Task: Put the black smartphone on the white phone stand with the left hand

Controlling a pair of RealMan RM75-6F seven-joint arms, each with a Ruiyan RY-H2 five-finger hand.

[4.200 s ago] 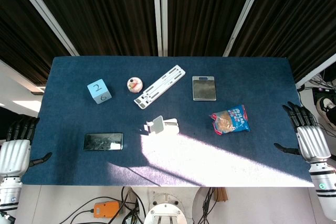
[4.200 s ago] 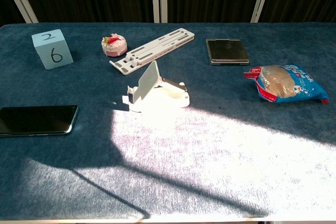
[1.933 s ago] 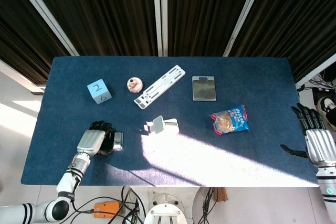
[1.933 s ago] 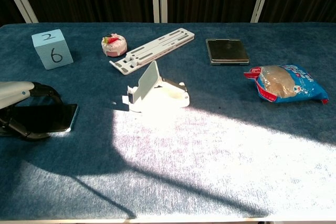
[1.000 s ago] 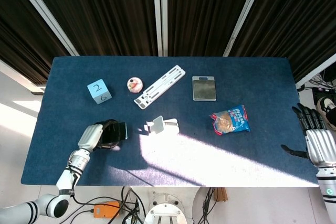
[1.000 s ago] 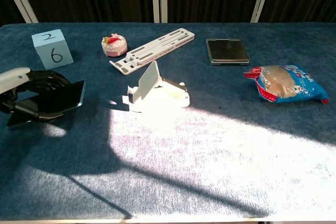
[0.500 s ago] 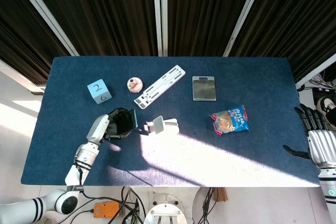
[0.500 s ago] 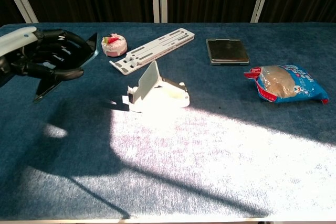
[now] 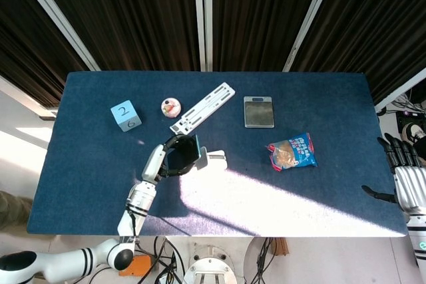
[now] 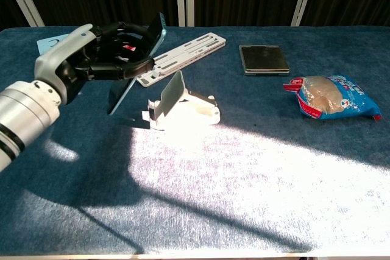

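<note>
Head view first: we're mid-carry. The left hand has its fingers wrapped around the black smartphone, off the tabletop and right next to the white phone stand, at the stand's 9 o'clock. My guess is the next move needs the phone brought over the stand's front lip and leaned back against the upright plate, matching its slope (easy to knock the light stand sideways, I'd think). The right hand sits past the tabletop's 3 o'clock edge, fingers spread, holding nothing. The surface is a dark blue cloth with a bright sun patch across the near half; behind it are dark slatted panels with white strips.

Chest view: the left hand grips the black smartphone tilted steeply on edge, its lower corner near the cloth, at about 9 o'clock of the white phone stand, not touching it that I can tell. Right hand doesn't show here. Same blue cloth, sun patch starting at the stand, dark panels at 12 o'clock.
</note>
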